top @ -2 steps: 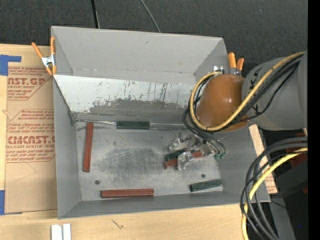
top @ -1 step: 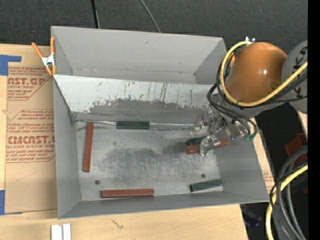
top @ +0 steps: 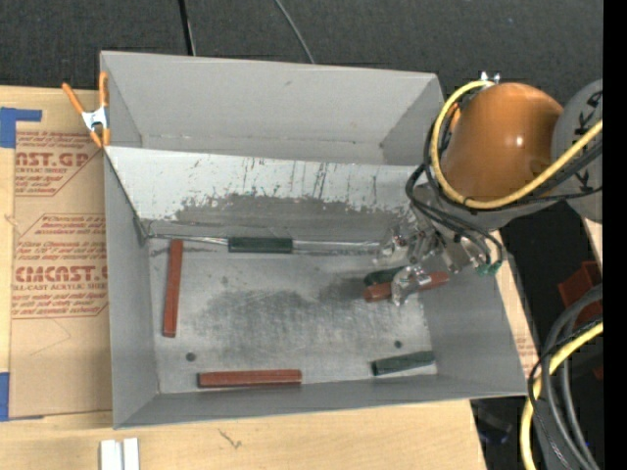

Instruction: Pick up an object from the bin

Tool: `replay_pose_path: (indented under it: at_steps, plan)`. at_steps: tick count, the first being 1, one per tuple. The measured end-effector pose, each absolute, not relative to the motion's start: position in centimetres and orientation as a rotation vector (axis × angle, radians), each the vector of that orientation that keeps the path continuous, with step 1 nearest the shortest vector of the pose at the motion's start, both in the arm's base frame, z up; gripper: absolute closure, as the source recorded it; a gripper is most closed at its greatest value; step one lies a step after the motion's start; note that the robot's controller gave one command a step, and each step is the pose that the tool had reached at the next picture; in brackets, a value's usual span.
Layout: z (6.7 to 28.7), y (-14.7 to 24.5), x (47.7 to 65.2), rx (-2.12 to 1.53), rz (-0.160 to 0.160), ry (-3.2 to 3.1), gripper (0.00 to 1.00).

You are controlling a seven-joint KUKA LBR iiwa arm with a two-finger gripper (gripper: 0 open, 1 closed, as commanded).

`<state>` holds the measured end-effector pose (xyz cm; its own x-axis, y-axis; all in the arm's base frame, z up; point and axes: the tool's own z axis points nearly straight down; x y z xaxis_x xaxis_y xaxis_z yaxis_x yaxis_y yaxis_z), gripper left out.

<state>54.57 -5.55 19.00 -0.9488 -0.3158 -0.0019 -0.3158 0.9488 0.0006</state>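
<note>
A: What colour is the bin (top: 294, 106)?
B: Grey, with dark scuffs.
A: And inside?
B: Three red-brown sticks (top: 172, 287) (top: 250, 379), two dark green sticks (top: 260, 246) (top: 403, 364). The arm's cover (top: 500, 140) is orange.

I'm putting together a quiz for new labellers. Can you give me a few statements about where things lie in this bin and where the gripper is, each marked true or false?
1. A red-brown bar lies along the left side of the bin. True.
2. The gripper is over the bin's left half. False: it is at the right side, by a small red-brown piece.
3. A dark green bar lies near the back wall. True.
4. The long bar at the front is blue. False: it is red-brown.
</note>
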Motion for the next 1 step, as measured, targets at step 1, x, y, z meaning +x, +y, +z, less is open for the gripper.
replay_pose_path:
  at_steps: [1]
  plan:
    - [31.30,-7.92,56.19,-1.284,-0.002,2.861,1.00]
